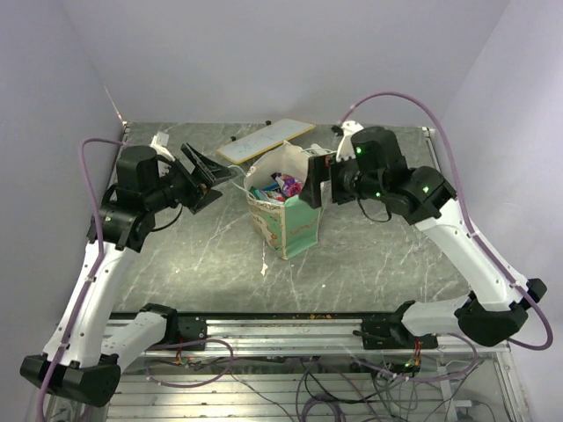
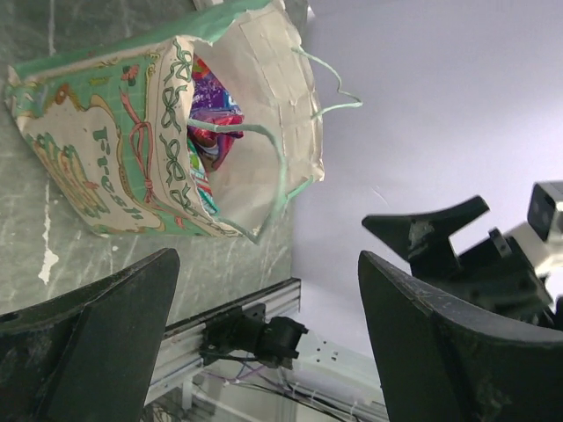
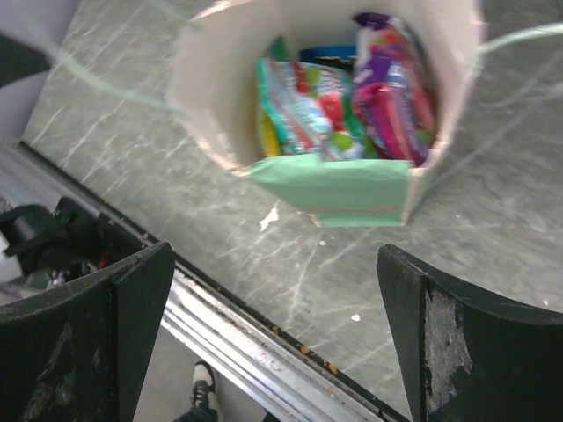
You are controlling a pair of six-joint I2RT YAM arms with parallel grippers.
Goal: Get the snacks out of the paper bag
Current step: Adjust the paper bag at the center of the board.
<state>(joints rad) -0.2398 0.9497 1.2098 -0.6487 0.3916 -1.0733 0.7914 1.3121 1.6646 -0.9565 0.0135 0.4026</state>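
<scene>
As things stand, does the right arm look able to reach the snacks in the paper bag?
Likely yes: the right hand hangs open beside the paper bag's open mouth, and the snacks lie uncovered inside.

I see the paper bag (image 1: 292,227) standing near the middle of the counter (image 1: 387,259), with its mouth open upward. Outside it is mint green with printed bows and letters, inside it is cream, and its thin cord handles hang loose. The snacks (image 1: 286,185) lie all inside: a green packet (image 3: 303,110) just beside a purple packet (image 3: 391,101), and a blue packet (image 3: 327,54) behind them.
</scene>
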